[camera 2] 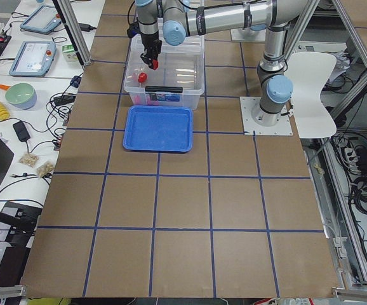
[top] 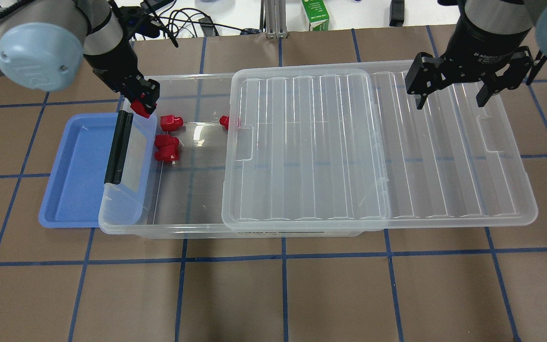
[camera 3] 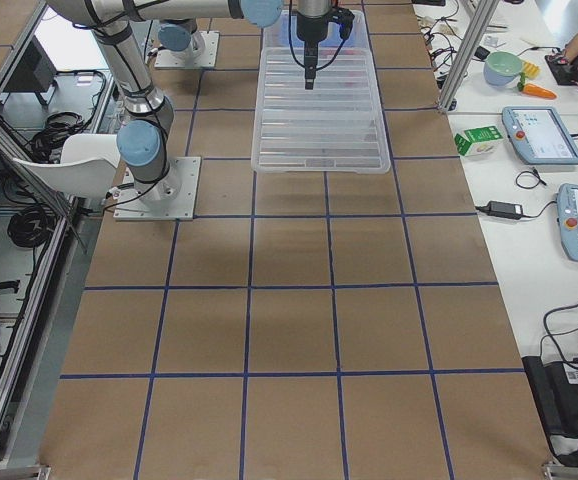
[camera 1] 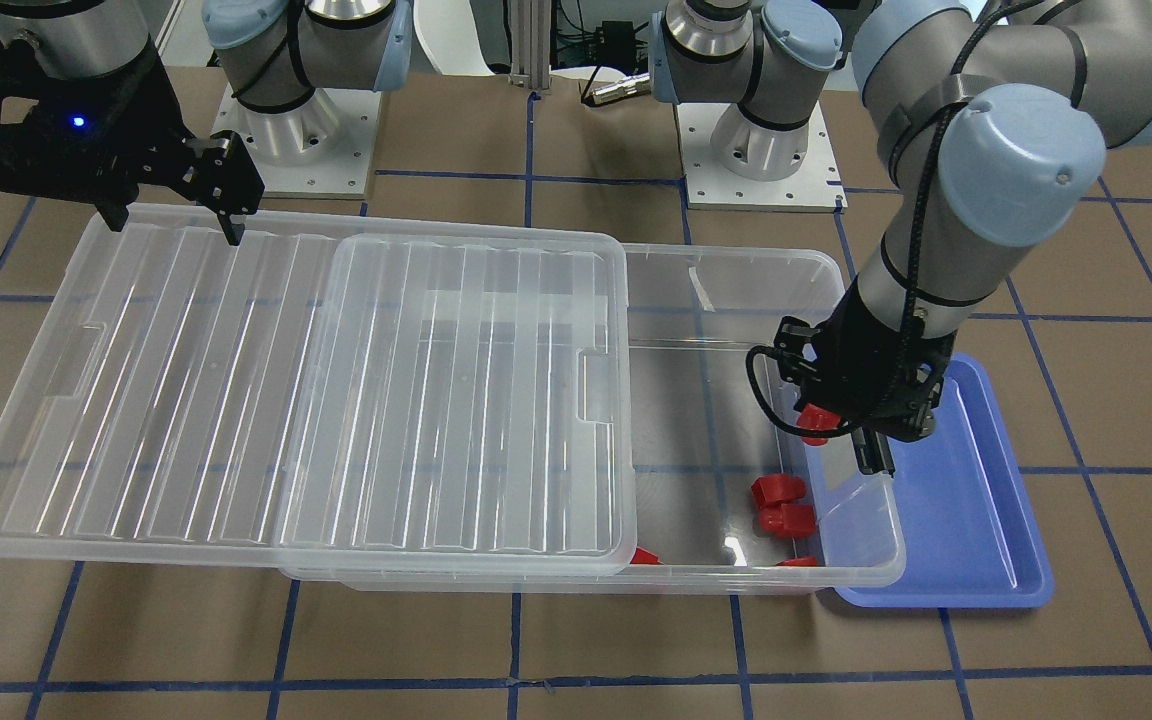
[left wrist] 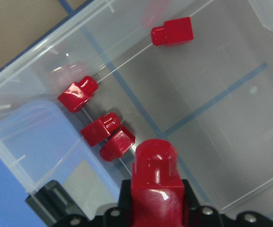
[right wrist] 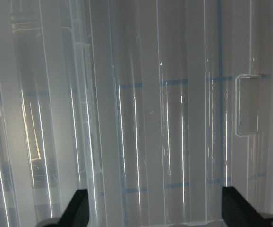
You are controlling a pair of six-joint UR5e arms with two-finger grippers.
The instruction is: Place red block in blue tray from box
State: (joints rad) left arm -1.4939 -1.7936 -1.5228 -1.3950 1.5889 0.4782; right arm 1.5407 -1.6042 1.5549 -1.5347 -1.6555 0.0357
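Transport step: left claw [top: 143,102] gripping block [left wrist: 156,175] above box [top: 188,204] end beside tray [top: 79,166]; right claw [top: 451,102] open above lid [top: 302,142]. Next, likely: carry across rim, release.

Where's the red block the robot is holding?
Overhead view, left side: the red block is pinched in the left claw over the latch end of the box, beside the blue tray.

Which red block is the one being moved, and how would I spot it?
Find the clear box with its lid partly off, then its end beside the blue tray. There the left gripper holds one red block in its jaws; the other blocks lie loose on the box floor.
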